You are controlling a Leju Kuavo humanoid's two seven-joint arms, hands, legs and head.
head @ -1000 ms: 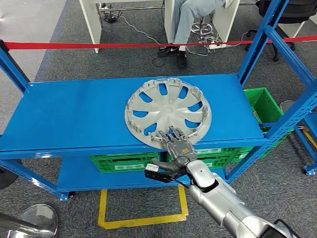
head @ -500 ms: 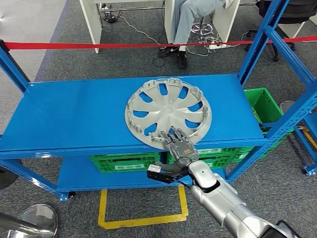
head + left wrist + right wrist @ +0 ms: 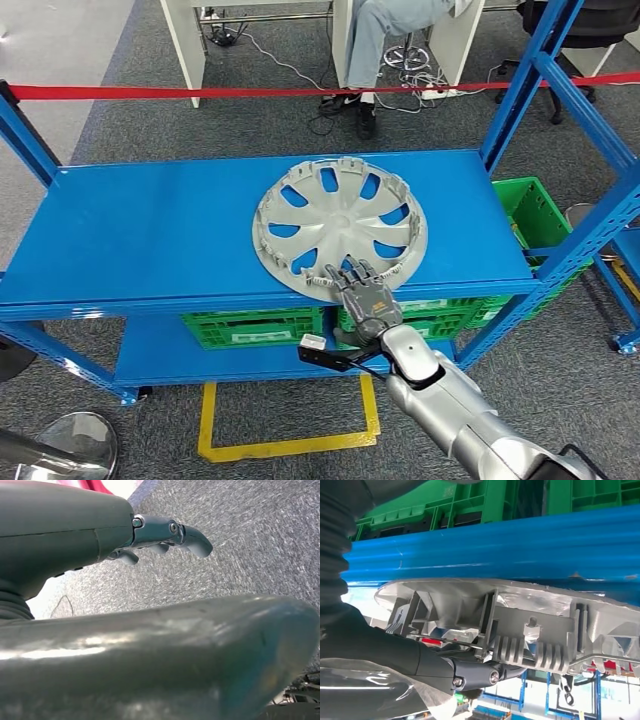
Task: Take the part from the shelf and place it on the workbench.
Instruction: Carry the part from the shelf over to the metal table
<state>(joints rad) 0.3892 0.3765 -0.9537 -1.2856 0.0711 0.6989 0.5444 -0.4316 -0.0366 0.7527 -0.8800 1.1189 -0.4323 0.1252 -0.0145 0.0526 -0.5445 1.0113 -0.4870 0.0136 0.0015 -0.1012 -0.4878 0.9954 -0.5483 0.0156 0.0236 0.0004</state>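
The right hand (image 3: 365,297) reaches up from the near side to the front edge of the blue shelf (image 3: 136,235), its dark fingers (image 3: 355,272) spread flat over the near rim of the grey wheel cover (image 3: 340,225). In the right wrist view the fingers (image 3: 478,672) lie against the ribbed clips on the rim of the wheel cover (image 3: 531,622), with the thumb on the opposite side of that rim, but held away from it, so the hand is still open and does not yet grip the edge. The wheel cover lies flat on the top board of the shelf, right of the middle, its near rim reaching just past the front edge. The left hand (image 3: 166,532) hangs over grey carpet with its fingers curled loosely and apart, holding nothing. Under the top board, green crates (image 3: 241,325) sit on the lower level, and another green crate (image 3: 532,210) stands at the right end of the shelf. On the far side a red tape (image 3: 189,92) runs across, and beyond it a person (image 3: 377,40) sits at a white desk (image 3: 189,45). Yellow lines (image 3: 283,440) mark the floor near the robot.
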